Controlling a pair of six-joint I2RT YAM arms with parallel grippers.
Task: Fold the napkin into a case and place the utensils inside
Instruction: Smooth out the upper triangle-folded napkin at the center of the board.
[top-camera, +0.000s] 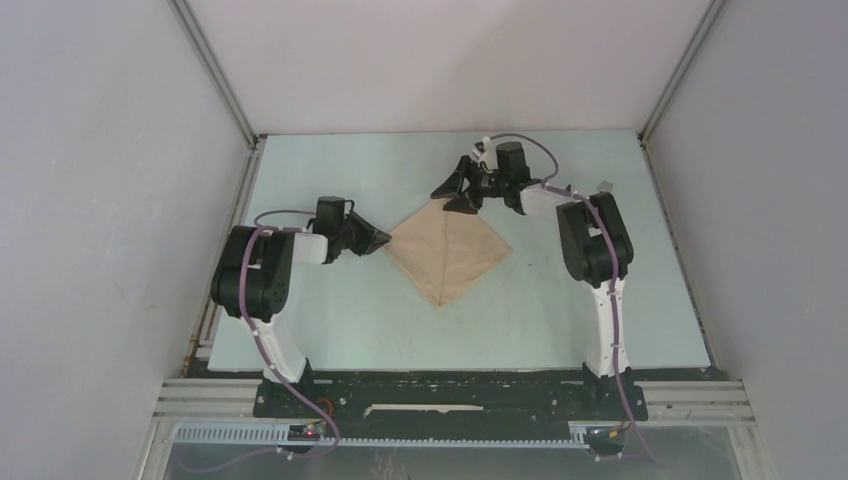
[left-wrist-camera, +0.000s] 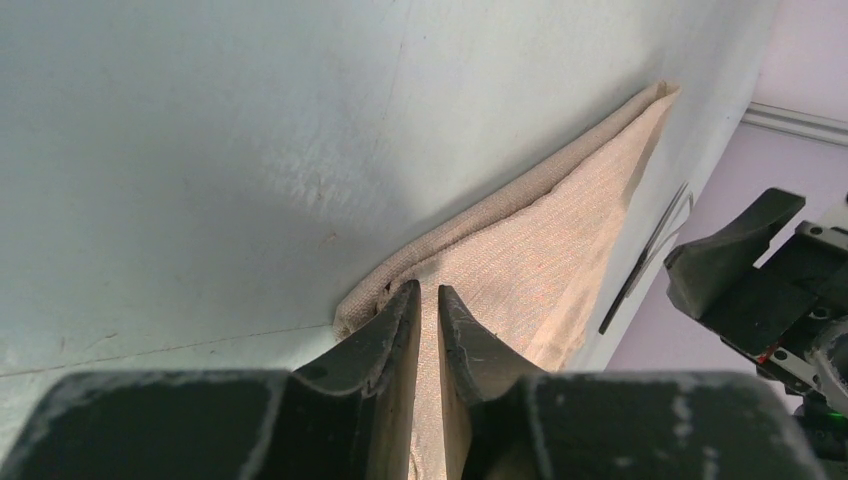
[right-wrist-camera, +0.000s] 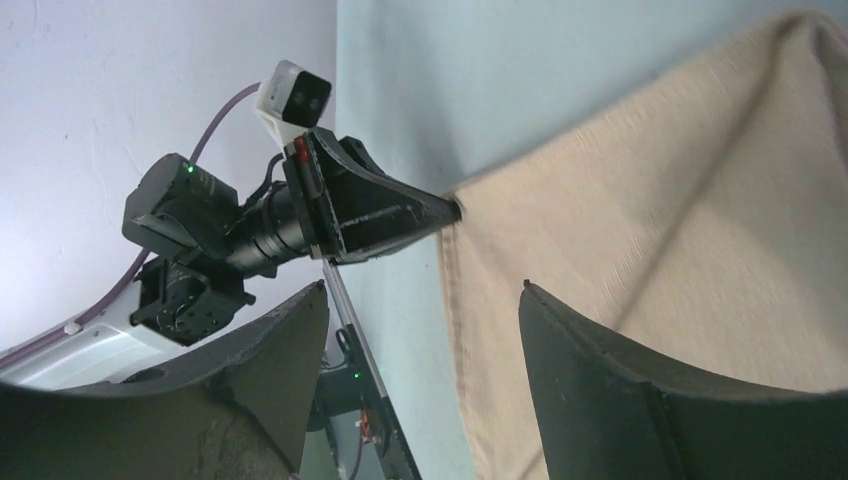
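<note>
The beige napkin (top-camera: 447, 250) lies on the table as a folded diamond with a crease down its middle. My left gripper (top-camera: 383, 240) is at its left corner. In the left wrist view its jaws (left-wrist-camera: 428, 292) are closed to a narrow slit on the cloth (left-wrist-camera: 560, 240). My right gripper (top-camera: 455, 195) hangs open over the top corner. In its wrist view (right-wrist-camera: 425, 285) one finger is over the cloth (right-wrist-camera: 700, 200) and the other over bare table. A slender dark knife (left-wrist-camera: 640, 265) with a thin grey piece beside it lies beyond the napkin. The right arm hides both in the top view.
The pale table (top-camera: 350, 320) is enclosed by white walls at the back and on both sides. A metal frame rail (top-camera: 450, 385) runs along the near edge by the arm bases. A small grey block (top-camera: 604, 185) sits behind the right arm.
</note>
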